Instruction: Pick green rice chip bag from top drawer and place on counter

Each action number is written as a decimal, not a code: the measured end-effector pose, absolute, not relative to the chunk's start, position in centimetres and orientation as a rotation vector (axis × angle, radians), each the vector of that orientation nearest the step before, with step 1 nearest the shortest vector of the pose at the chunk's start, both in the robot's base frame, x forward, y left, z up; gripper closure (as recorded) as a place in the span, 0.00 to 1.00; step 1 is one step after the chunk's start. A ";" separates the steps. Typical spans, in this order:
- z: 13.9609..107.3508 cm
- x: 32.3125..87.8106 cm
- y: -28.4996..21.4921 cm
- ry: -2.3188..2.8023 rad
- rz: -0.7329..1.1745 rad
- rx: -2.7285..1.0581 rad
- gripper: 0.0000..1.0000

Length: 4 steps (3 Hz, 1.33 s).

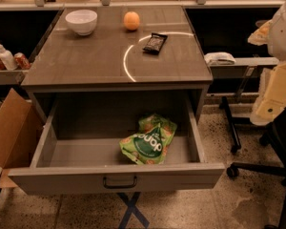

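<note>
The green rice chip bag [148, 140] lies inside the open top drawer [115, 178], right of its middle, toward the front. The drawer is pulled fully out, with a dark bar handle [119, 182] on its front panel. The counter [86, 56] above it is grey-brown with a thin white arc [126, 61]. My gripper is in view; its cream fingers and the white arm show at the right edge, apart from the drawer.
On the counter stand a white bowl [81, 21], an orange [131, 20] and a small dark packet [155, 43]. A cardboard box [9, 128] stands left of the drawer. A black office chair [276, 147] is at the right.
</note>
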<state>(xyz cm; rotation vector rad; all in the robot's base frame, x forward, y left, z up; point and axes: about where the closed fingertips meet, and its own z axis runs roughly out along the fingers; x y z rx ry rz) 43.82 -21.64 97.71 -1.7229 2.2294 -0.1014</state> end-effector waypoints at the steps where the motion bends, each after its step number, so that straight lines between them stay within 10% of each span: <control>1: 97.7 43.8 -21.6 2.229 -0.101 -1.723 0.00; 4: 89.5 46.0 -18.4 2.223 0.186 -1.542 0.00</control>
